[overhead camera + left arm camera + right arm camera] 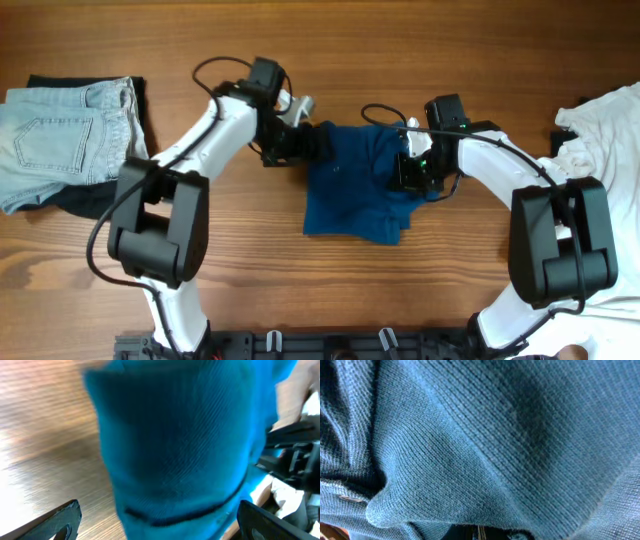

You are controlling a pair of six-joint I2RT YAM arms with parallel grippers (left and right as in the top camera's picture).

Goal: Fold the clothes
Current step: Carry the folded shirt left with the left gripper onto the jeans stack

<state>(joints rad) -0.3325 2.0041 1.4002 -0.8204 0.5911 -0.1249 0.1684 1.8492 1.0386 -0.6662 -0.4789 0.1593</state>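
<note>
The dark blue polo shirt (352, 185) lies bunched at the middle of the table between my two grippers. My left gripper (300, 140) is at the shirt's left top edge. In the left wrist view its fingers (160, 517) stand wide apart with blue shirt fabric (185, 435) between them. My right gripper (412, 168) is at the shirt's right edge. In the right wrist view the blue knit (495, 435) fills the frame and hides the fingers; a button (347, 498) shows at lower left.
Pale denim jeans (60, 135) lie folded on a black garment (90, 202) at the far left. A white garment (600, 125) lies at the far right edge. The table is brown wood (300, 290).
</note>
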